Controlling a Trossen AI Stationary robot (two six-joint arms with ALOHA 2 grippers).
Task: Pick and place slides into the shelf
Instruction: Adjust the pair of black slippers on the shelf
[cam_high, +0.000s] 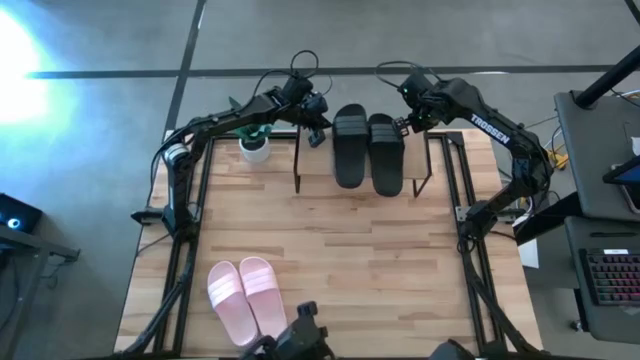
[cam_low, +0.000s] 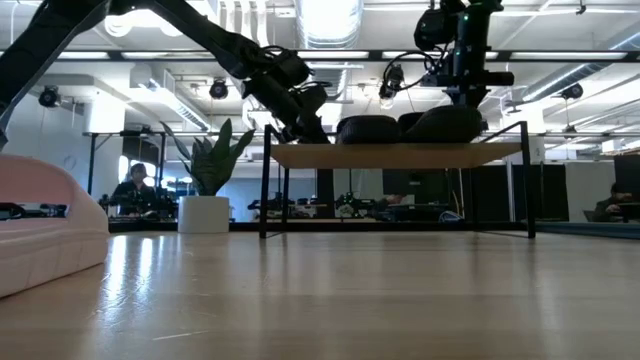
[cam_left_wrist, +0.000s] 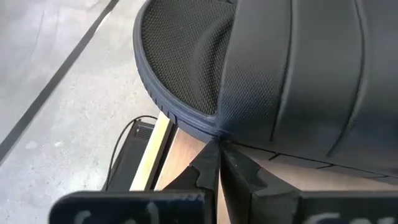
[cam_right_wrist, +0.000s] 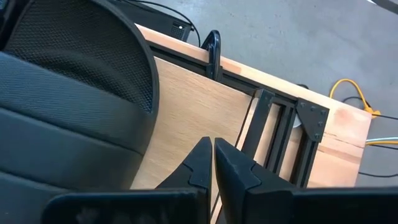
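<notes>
Black pair of slides (cam_high: 368, 150) sits side by side on the shelf (cam_high: 418, 160) at the far middle of the table (cam_high: 350, 250), toes pointing far. Pink pair (cam_high: 246, 297) lies together on the tabletop at the near left, well apart from the shelf.

Left gripper (cam_high: 318, 130) hangs at the far left end of the shelf, just beside the left black slide; fingers (cam_left_wrist: 208, 171) pressed together, tips at the sole's edge, possibly touching it. Right gripper (cam_high: 402, 124) sits at the far right of the shelf beside the right black slide; fingers (cam_right_wrist: 202, 158) closed to a thin slit, holding nothing.

Small potted plant (cam_high: 255, 146) stands left of the shelf.
</notes>
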